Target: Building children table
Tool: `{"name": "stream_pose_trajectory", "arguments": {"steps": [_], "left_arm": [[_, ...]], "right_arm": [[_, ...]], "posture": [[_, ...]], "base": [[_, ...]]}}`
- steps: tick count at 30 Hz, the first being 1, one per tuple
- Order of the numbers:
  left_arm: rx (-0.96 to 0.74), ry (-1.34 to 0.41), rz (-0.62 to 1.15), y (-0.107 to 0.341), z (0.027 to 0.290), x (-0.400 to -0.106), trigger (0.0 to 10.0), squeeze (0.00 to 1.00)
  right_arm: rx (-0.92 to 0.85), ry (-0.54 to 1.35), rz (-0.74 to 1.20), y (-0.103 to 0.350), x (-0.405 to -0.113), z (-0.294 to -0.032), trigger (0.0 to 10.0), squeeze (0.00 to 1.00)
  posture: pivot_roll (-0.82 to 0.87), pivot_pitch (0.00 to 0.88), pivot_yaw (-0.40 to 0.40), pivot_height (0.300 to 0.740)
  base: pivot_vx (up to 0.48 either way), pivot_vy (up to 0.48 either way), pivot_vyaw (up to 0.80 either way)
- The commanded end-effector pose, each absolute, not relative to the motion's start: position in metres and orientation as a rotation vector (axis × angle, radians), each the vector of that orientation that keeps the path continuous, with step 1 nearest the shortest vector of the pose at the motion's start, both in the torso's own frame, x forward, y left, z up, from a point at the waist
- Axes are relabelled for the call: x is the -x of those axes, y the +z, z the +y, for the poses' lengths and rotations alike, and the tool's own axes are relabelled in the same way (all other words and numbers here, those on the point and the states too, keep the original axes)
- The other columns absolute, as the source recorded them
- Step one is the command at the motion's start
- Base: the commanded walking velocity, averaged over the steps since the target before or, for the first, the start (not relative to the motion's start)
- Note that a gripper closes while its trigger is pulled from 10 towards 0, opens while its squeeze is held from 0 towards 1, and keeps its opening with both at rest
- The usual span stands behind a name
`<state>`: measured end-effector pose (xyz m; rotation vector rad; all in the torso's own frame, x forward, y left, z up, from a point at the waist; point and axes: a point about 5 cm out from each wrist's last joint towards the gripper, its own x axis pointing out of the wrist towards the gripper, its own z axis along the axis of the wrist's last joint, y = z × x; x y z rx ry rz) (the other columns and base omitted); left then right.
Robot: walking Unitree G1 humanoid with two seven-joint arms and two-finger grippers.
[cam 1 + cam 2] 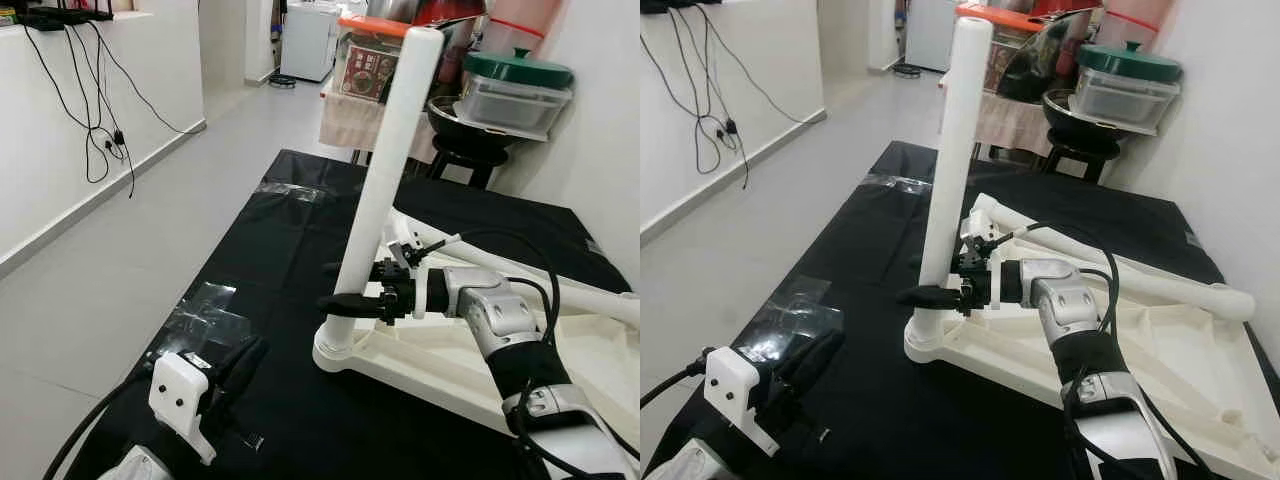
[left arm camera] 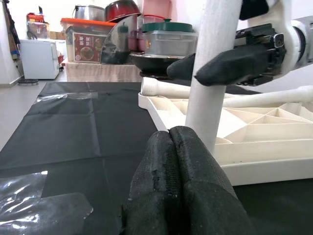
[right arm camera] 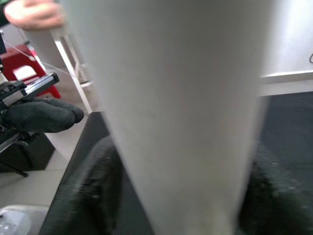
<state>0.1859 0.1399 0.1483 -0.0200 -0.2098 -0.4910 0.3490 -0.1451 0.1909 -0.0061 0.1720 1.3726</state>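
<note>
Lowest in the left eye view, the left gripper (image 1: 235,375) rests over the black sheet (image 1: 280,240) at the bottom left of the frame, its white wrist housing partly cut off by the edge; in the left wrist view its two padded fingers (image 2: 161,171) are pressed together with nothing between them. Just beyond it lies a patch of clear plastic film (image 1: 205,315), crumpled and hard to read against the dark sheet.

At centre frame the white table leg (image 1: 385,170) stands nearly upright, leaning slightly, its foot seated in the corner socket of the overturned white tabletop (image 1: 450,365), whose ribbed underside runs off the right edge. The right gripper (image 1: 940,290) is clamped around the leg's lower part, one black finger in front and the other hidden behind the leg. The right wrist view is mostly blurred white leg, too close to resolve. A second leg (image 1: 1140,275) lies across the tabletop, partly covered by the arm and its cable.

Upper right, pots and lidded containers (image 1: 515,85) are stacked, their tops cropped.
</note>
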Motion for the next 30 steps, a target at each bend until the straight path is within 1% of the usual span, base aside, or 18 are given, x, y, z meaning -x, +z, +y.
{"name": "stream_pose_trajectory", "arguments": {"steps": [1, 5, 7, 9, 11, 14, 15, 16, 18, 20, 21, 22, 23, 24, 25, 26, 29, 30], "left_arm": [[0.018, -0.490, -0.207, 0.146, 0.138, -0.186, 10.0, 0.00], [0.019, -0.488, -0.208, 0.146, 0.137, -0.186, 10.0, 0.00], [0.020, -0.487, -0.210, 0.146, 0.137, -0.186, 10.0, 0.00], [0.025, -0.486, -0.212, 0.148, 0.136, -0.185, 10.0, 0.00], [0.025, -0.486, -0.212, 0.148, 0.136, -0.185, 10.0, 0.00], [0.031, -0.491, -0.214, 0.149, 0.136, -0.184, 10.0, 0.00], [0.031, -0.493, -0.214, 0.150, 0.136, -0.183, 10.0, 0.00], [0.031, -0.493, -0.214, 0.150, 0.136, -0.183, 10.0, 0.00], [0.031, -0.493, -0.213, 0.151, 0.138, -0.182, 10.0, 0.00], [0.031, -0.493, -0.213, 0.151, 0.138, -0.182, 10.0, 0.00], [0.032, -0.492, -0.213, 0.151, 0.140, -0.181, 10.0, 0.00], [0.031, -0.491, -0.212, 0.151, 0.141, -0.182, 10.0, 0.00], [0.031, -0.490, -0.211, 0.151, 0.142, -0.182, 10.0, 0.00], [0.031, -0.490, -0.211, 0.151, 0.142, -0.182, 10.0, 0.00], [0.032, -0.492, -0.208, 0.151, 0.142, -0.183, 10.0, 0.00], [0.032, -0.497, -0.207, 0.150, 0.141, -0.184, 10.0, 0.00], [0.032, -0.500, -0.208, 0.150, 0.141, -0.185, 10.0, 0.00], [0.032, -0.492, -0.210, 0.150, 0.141, -0.185, 10.0, 0.00]], "right_arm": [[-0.005, 1.371, 0.169, 0.187, -0.350, -0.152, 0.0, 0.00], [0.000, 1.363, 0.181, 0.183, -0.351, -0.157, 0.0, 0.00], [-0.008, 1.353, 0.170, 0.182, -0.350, -0.164, 0.0, 0.00], [0.022, 1.293, 0.151, 0.181, -0.345, -0.180, 0.0, 0.00], [0.022, 1.293, 0.151, 0.181, -0.345, -0.180, 0.0, 0.00], [0.127, 1.130, 0.144, 0.182, -0.337, -0.199, 0.0, 0.00], [0.141, 1.059, 0.138, 0.183, -0.334, -0.201, 0.0, 0.00], [0.141, 1.059, 0.138, 0.183, -0.334, -0.201, 0.0, 0.00], [0.097, 0.663, 0.104, 0.174, -0.338, -0.186, 0.0, 0.00], [0.097, 0.663, 0.104, 0.174, -0.338, -0.186, 0.0, 0.00], [-0.023, 0.390, 0.156, 0.153, -0.324, -0.169, 0.0, 0.00], [-0.032, 0.323, 0.199, 0.126, -0.299, -0.142, 0.0, 0.00], [0.028, 0.389, 0.256, 0.113, -0.282, -0.118, 0.0, 0.00], [0.028, 0.389, 0.256, 0.113, -0.282, -0.118, 0.0, 0.00], [0.020, 0.440, 0.242, 0.114, -0.280, -0.109, 0.0, 0.00], [0.028, 0.497, 0.251, 0.114, -0.283, -0.107, 0.0, 0.00], [0.022, 0.515, 0.244, 0.119, -0.289, -0.111, 0.0, 0.00], [0.037, 0.519, 0.240, 0.119, -0.289, -0.111, 0.5, 0.00]], "posture": [[0.06, 0.000, -0.152, 0.740], [0.06, 0.000, -0.153, 0.740], [0.05, 0.000, -0.154, 0.740], [0.02, 0.000, -0.146, 0.740], [0.02, 0.000, -0.146, 0.740], [0.00, 0.008, -0.145, 0.740], [0.00, 0.012, -0.146, 0.740], [0.00, 0.012, -0.146, 0.740], [-0.01, 0.021, -0.145, 0.740], [-0.01, 0.021, -0.145, 0.740], [-0.02, 0.031, -0.133, 0.740], [-0.02, 0.029, -0.122, 0.740], [-0.02, 0.026, -0.118, 0.740], [-0.02, 0.026, -0.118, 0.740], [-0.02, 0.022, -0.122, 0.740], [-0.02, 0.018, -0.135, 0.740], [-0.02, 0.018, -0.135, 0.740], [-0.02, 0.015, -0.133, 0.740]], "base": [[0.000, 0.000, 0.00], [0.000, 0.000, 0.00], [0.000, 0.000, 0.00], [0.000, 0.000, 0.00], [0.000, 0.000, 0.00], [0.000, 0.000, 0.00], [0.000, 0.000, 0.00], [0.000, 0.000, 0.00], [0.000, 0.000, 0.00], [0.000, 0.000, 0.00], [0.000, 0.000, 0.00], [0.000, 0.000, 0.00], [0.000, 0.000, 0.00], [0.000, 0.000, 0.00], [0.000, 0.000, 0.00], [0.000, 0.000, 0.00], [0.000, 0.000, 0.00], [0.000, 0.000, 0.00]]}}
